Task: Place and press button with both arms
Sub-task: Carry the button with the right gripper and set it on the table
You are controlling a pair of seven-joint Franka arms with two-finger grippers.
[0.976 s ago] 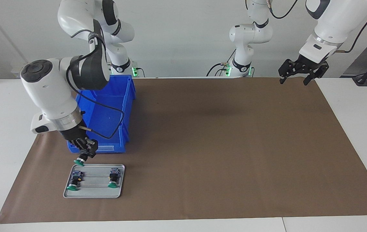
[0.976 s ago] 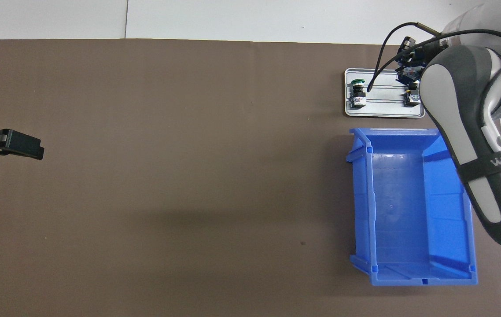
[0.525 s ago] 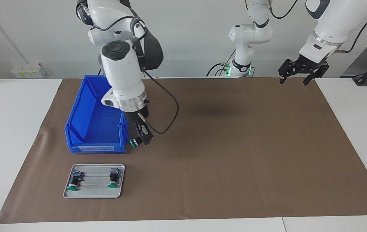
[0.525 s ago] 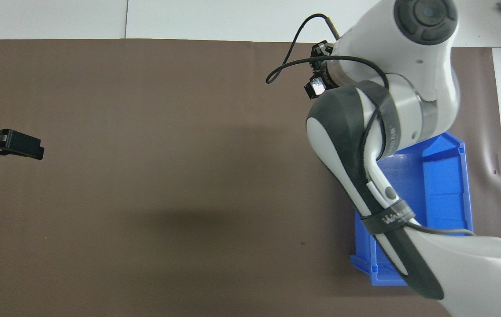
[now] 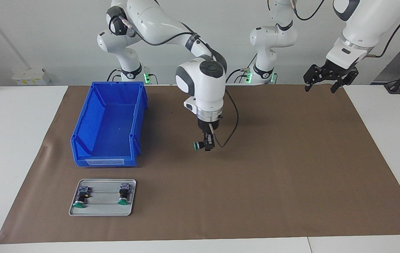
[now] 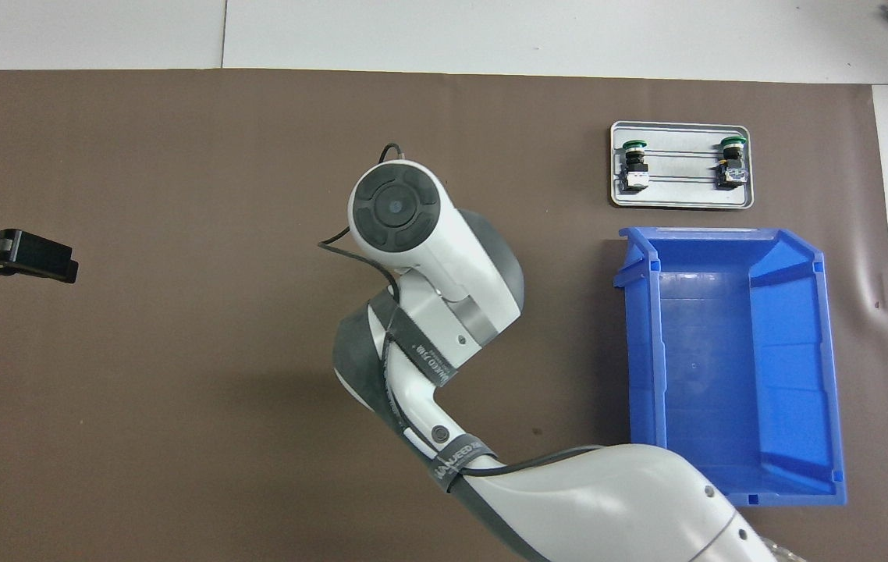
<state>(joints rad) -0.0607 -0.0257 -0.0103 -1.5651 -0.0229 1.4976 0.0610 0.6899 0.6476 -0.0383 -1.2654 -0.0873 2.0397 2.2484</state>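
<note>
Right gripper (image 5: 205, 146), clenched on the button (image 5: 199, 145), has swung from tray (image 5: 129, 211) to mat centre; lower it upright before releasing. Left gripper (image 5: 328, 80) waits, released.

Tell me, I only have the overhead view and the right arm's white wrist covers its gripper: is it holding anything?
Observer: Yes, the right gripper is shut on a small green-capped black push-button.
Operator: Is it on the mat yet?
Observer: No, it hangs above the brown paper mat, cap turned sideways.
Operator: And the left gripper?
Observer: The left gripper is open, waiting over the mat's left edge.
</note>
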